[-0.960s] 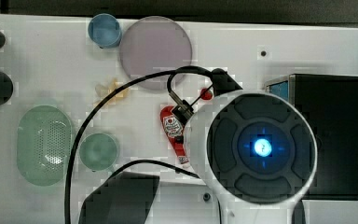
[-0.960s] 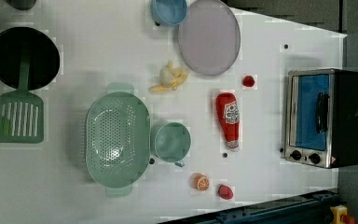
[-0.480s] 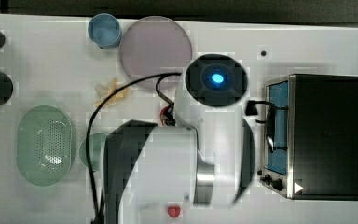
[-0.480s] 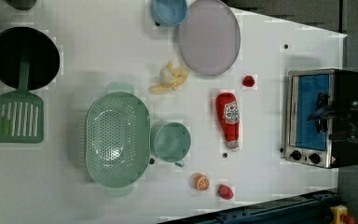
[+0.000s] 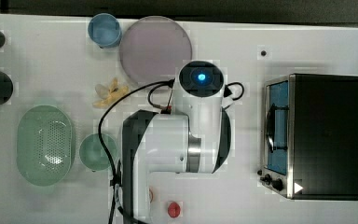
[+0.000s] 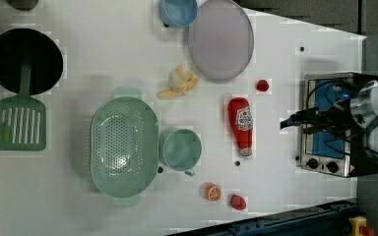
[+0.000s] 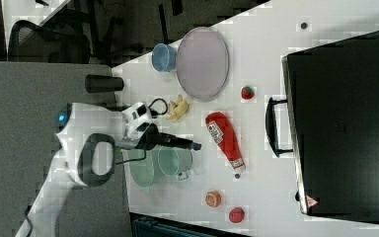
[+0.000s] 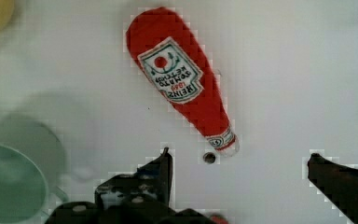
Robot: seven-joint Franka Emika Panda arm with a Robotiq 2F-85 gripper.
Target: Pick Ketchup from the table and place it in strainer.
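Pincer (image 8: 237, 158) spread wide above the lying Ketchup (image 8: 182, 79).

The Ketchup (image 6: 240, 126) lay flat on the white table (image 6: 103, 49), apart from the open gripper (image 6: 289, 124), the strainer (image 6: 123, 146) lying beyond.

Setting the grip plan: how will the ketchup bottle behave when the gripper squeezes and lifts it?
The ketchup bottle lies flat on the table, so tipping is unlikely. Its rounded, tapering body could roll or slide out of a pinch near the cap. It looks like a small toy, probably light.
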